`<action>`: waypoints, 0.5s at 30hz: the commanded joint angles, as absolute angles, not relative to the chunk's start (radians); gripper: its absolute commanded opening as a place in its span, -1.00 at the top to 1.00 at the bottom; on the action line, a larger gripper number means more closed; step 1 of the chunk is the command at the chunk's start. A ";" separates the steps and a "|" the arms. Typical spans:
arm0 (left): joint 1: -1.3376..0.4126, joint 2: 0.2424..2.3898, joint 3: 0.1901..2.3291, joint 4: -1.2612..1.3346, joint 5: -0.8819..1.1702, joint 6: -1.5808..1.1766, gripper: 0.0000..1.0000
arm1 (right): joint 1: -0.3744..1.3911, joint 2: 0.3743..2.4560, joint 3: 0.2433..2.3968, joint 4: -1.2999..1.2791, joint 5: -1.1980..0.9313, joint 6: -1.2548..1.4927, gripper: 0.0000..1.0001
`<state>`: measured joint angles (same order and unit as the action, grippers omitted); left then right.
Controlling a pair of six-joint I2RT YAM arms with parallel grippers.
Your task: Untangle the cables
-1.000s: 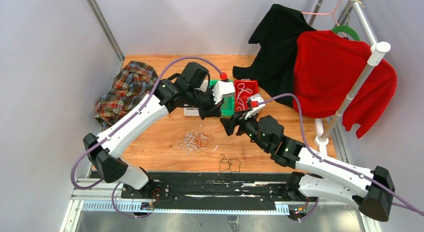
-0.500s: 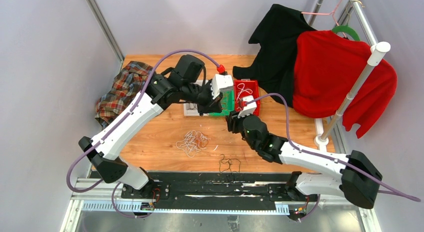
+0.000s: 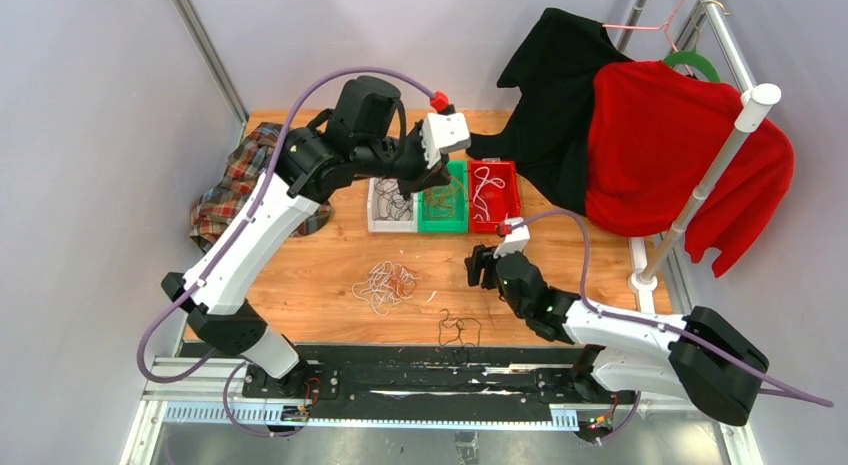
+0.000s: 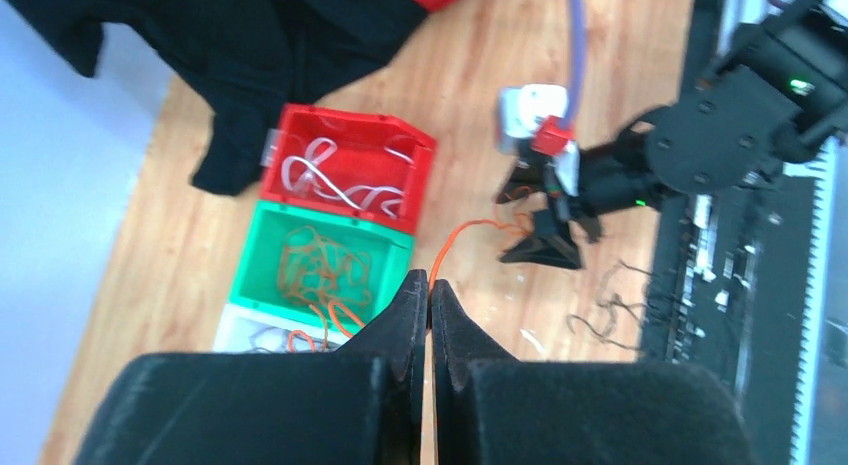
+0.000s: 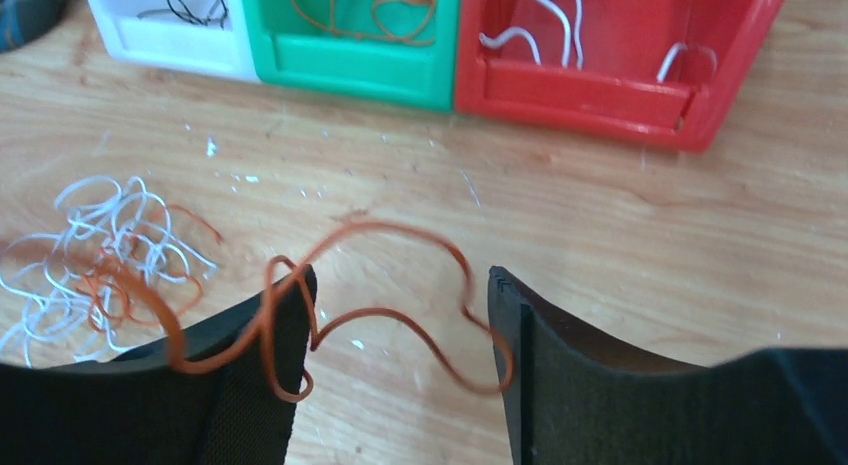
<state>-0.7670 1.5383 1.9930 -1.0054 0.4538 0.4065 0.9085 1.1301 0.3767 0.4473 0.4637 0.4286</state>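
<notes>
My left gripper is shut on a thin orange cable and holds it above the bins; in the top view this gripper hangs over the green bin. The cable runs down toward my right gripper. In the right wrist view the orange cable loops loosely between the open fingers of my right gripper, low over the table. A tangle of white and orange cables lies on the table, left of my right gripper.
A white bin, the green bin and a red bin stand in a row, each holding cables. A dark cable lies near the front edge. A plaid cloth lies at the left. Black and red garments hang on a rack at the right.
My left arm has lifted up and back with the orange cable. My right gripper has drawn back from the bins toward the near side, low over the table.
</notes>
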 commanded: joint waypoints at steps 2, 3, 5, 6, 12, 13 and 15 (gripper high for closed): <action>-0.762 1.632 2.090 -0.948 0.319 0.458 0.99 | 0.897 1.035 0.281 0.477 0.457 0.514 -0.30; -0.753 1.645 2.090 -0.923 0.300 0.453 0.99 | 0.897 1.014 0.264 0.472 0.456 0.520 -0.30; -0.735 1.678 2.091 -0.886 0.272 0.453 0.99 | 0.897 0.963 0.236 0.458 0.456 0.532 -0.31; -0.726 1.693 2.095 -0.869 0.256 0.452 0.99 | 0.897 0.937 0.223 0.445 0.456 0.538 -0.32; -0.672 1.757 2.099 -0.773 0.199 0.431 0.99 | 0.897 0.770 0.158 0.351 0.416 0.550 -0.42; -0.666 1.759 2.093 -0.749 0.185 0.428 0.99 | 0.897 0.733 0.150 0.339 0.399 0.540 -0.45; -0.648 1.766 2.095 -0.708 0.165 0.410 0.99 | 0.898 0.679 0.136 0.302 0.387 0.532 -0.47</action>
